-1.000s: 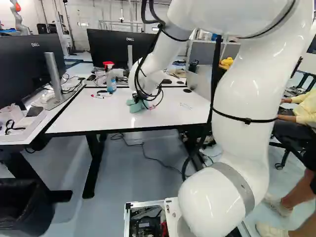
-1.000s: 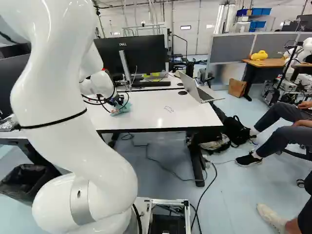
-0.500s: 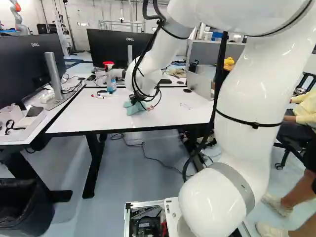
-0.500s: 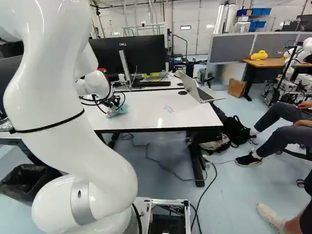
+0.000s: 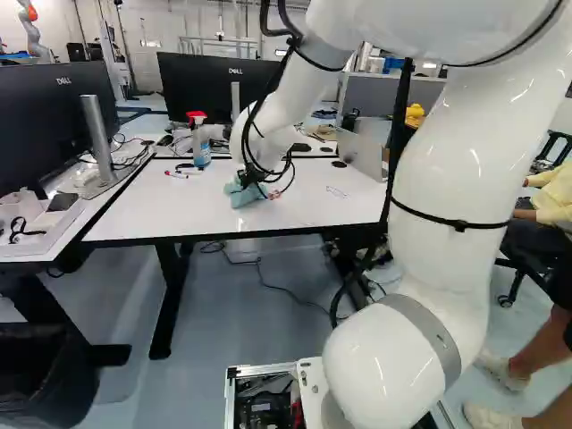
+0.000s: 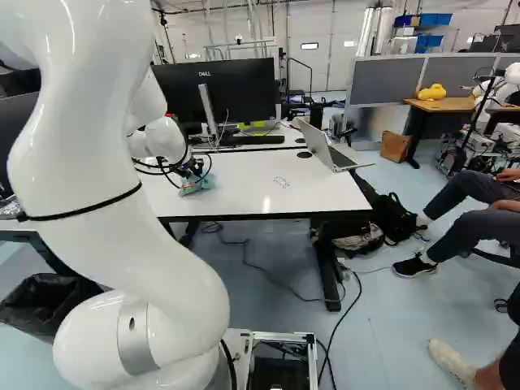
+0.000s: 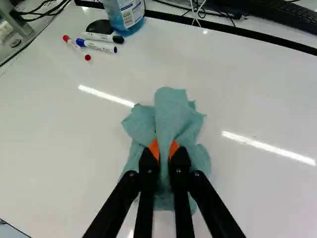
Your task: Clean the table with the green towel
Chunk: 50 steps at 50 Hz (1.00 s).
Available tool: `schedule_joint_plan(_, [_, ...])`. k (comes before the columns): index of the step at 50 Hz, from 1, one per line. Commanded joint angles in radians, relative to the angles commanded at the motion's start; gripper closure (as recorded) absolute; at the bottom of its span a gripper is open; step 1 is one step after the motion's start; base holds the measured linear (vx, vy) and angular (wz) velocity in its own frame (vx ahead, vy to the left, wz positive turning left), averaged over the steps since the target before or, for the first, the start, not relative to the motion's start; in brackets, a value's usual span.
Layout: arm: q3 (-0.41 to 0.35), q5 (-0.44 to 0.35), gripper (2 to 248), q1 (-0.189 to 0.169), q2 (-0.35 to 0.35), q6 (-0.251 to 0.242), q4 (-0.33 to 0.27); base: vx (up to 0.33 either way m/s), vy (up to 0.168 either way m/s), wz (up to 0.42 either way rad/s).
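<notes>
Firmly, the gripper [image 6: 192, 171] pinches a bunched fold of the green towel [image 7: 173, 111] between both orange pads [image 7: 154, 148], its fingers nearly closed, only the cloth's thickness apart. The towel lies crumpled on the white counter [image 5: 143, 214], left of the middle in the right base view. Its long axis runs along the gripper's line, one rounded lobe pointing ahead of the fingertips, toward the counter's far edge, folds spreading on both sides.
</notes>
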<state>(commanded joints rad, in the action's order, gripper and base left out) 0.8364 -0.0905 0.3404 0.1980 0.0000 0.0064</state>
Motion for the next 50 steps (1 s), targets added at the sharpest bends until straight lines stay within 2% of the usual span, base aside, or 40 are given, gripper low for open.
schedule_joint_plan(19, [0.016, -0.11, 210, -0.064, 0.014, 0.0, 0.0, 0.0, 0.0, 0.0])
schedule_joint_plan(40, [0.054, -0.187, 210, -0.132, 0.047, 0.0, 0.0, 0.0, 0.0, 0.0])
schedule_joint_plan(50, [0.086, -0.202, 210, -0.161, 0.089, 0.0, 0.0, 0.0, 0.0, 0.0])
